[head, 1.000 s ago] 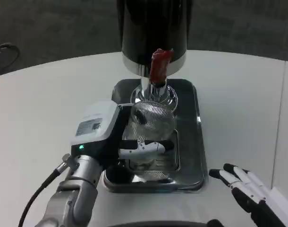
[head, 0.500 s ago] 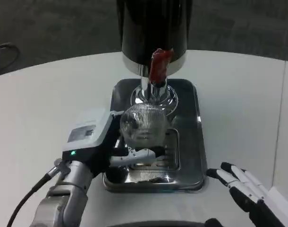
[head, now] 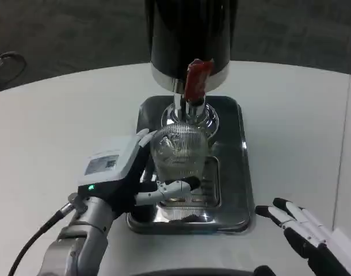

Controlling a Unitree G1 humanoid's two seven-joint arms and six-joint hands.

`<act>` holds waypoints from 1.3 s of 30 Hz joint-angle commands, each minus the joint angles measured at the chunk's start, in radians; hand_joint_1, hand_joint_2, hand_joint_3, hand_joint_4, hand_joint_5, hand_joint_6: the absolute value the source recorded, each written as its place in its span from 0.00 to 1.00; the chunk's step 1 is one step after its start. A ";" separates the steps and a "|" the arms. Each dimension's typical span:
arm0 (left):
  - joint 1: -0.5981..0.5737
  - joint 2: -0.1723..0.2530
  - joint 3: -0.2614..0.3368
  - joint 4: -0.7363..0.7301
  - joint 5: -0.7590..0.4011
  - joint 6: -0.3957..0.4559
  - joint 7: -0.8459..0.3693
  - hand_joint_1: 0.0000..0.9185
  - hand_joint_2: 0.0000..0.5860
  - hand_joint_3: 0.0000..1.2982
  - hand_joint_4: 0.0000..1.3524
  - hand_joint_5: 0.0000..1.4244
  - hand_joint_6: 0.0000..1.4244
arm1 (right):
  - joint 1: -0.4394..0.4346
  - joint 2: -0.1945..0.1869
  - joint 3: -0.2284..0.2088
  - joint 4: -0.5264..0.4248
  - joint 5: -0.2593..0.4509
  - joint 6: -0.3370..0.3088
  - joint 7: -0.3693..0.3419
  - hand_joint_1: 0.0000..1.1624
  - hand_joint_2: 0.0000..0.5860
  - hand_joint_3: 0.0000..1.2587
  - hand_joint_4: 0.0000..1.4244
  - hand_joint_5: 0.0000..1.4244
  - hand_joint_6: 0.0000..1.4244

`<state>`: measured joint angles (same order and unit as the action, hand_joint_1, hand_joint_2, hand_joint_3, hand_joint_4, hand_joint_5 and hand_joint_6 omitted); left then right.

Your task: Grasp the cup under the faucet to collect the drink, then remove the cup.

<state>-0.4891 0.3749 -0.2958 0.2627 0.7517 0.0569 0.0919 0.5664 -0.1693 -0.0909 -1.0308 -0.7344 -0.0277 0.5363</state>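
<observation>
- Left hand (head: 142,179) opens around ribbed glass cup (head: 178,152), on drip tray (head: 236,172) just below faucet (head: 191,109).
- Right hand (head: 305,233) idle, fingers spread, above table (head: 49,132).
- Grasp done; fill can't tell; removal left.

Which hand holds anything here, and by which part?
The left hand is letting go of the ribbed clear cup at its side, over the metal tray. The right hand holds nothing.

Cup (head: 179,150) on tray (head: 240,172), below the faucet (head: 197,80)

Left hand (head: 135,178) lets go of the cup at its left; right hand (head: 305,233) hovers above the table (head: 290,126), right of the tray.
</observation>
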 commanded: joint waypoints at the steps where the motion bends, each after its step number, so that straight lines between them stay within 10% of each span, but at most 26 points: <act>1: -0.015 -0.009 -0.014 -0.027 0.000 0.013 -0.036 0.11 0.13 0.09 0.02 0.10 0.18 | 0.016 -0.007 -0.001 -0.016 0.009 -0.004 -0.007 0.21 0.80 0.08 0.00 0.01 0.10; 25: 0.154 0.048 0.124 -0.355 -0.072 -0.019 -0.080 0.04 0.11 0.09 0.00 0.10 0.14 | -0.005 -0.022 0.002 -0.016 0.018 0.024 -0.005 0.21 0.80 0.08 0.00 0.02 0.10; 39: 0.223 0.026 0.328 -0.494 -0.546 -0.243 -0.165 0.00 0.16 0.18 0.16 0.22 0.15 | -0.035 -0.056 0.007 -0.010 0.036 0.066 0.000 0.23 0.79 0.09 0.00 0.02 0.09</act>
<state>-0.2641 0.4074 0.0129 -0.2050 0.2771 -0.1544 -0.0330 0.5335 -0.2144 -0.0893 -1.0317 -0.7047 0.0290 0.5321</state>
